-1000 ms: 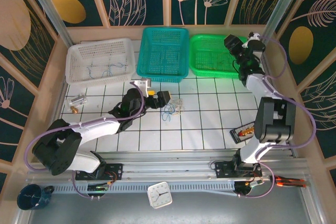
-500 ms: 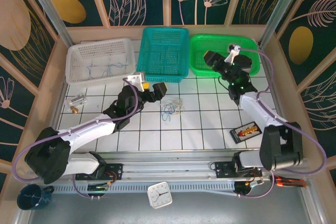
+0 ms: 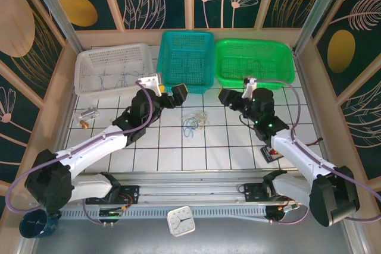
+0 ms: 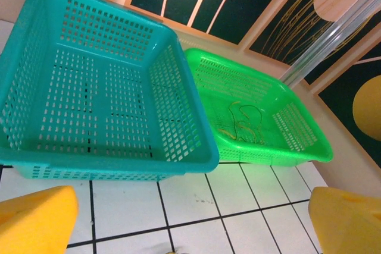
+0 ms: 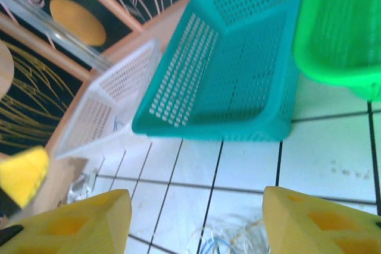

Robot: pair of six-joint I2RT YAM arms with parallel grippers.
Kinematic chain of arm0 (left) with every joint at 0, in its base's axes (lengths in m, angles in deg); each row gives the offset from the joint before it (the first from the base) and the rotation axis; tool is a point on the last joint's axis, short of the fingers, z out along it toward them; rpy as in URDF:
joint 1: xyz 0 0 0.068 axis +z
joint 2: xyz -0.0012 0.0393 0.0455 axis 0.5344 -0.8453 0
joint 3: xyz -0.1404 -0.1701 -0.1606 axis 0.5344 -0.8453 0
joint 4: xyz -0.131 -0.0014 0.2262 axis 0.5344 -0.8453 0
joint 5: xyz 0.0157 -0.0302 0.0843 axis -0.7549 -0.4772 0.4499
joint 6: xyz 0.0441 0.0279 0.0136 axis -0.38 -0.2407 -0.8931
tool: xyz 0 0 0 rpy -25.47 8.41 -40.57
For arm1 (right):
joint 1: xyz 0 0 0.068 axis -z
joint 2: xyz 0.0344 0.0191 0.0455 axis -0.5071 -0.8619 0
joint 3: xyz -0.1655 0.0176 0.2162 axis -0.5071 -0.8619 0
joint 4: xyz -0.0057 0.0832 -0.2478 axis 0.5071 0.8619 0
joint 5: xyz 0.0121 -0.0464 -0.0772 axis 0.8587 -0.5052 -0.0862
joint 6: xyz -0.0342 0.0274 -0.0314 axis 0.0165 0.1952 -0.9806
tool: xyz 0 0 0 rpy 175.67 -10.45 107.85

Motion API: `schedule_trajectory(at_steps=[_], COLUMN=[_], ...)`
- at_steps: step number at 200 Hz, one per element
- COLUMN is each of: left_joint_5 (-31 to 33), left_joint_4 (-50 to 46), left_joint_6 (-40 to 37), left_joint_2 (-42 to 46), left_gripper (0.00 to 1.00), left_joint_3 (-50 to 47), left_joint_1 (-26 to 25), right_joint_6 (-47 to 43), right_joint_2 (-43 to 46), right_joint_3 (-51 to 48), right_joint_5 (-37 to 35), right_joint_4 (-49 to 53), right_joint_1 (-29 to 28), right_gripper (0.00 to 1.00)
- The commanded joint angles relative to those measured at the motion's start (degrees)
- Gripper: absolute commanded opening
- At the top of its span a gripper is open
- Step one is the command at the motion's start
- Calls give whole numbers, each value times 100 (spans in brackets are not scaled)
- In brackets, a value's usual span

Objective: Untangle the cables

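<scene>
Gripper on my left is wide open and empty. My right gripper is partly open and also empty. Between them the cables lie knotted on the table. Some strands already sit in the white basket and the green basket, so I judge 1 small tangle is left to separate.

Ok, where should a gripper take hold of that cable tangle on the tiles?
Probably the blue loop at the near-left edge of the cables, pinched from straight above: the strands lie flat on the table, and that loop sticks out of the whitish clump.
</scene>
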Motion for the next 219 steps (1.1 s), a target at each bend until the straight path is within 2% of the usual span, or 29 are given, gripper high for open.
schedule_trajectory(at_steps=[1,40,63,132,157,184,219], left_joint_5=[-228,-492,-724,-623,-797,-1070,-1022], left_joint_4=[-533,-657,-603,-511,-578,-453,-447], left_joint_6=[-1,357,517,869,963,1245,1253], left_joint_2=[-208,-527,-664,-639,-527,-260,84], left_gripper=[99,99,99,99,99,99,99], left_joint_3=[301,316,231,-263,-392,-728,-983], left_joint_1=[6,6,5,25,236,689,960], right_joint_6=[-100,-61,-263,-931,-1060,-1306,-1611], right_joint_2=[151,123,-52,-1466,-1966,-2434,-2974], right_joint_3=[-242,-511,-433,569,922,1293,1732], right_joint_5=[-305,-446,-558,-884,-996,-1205,-1382], right_joint_4=[154,22,132,644,738,914,1213], right_joint_1=[-278,-640,-1055,-1949,-2072,-2159,-2247], right_gripper=[60,60,58,51,47,46,46])
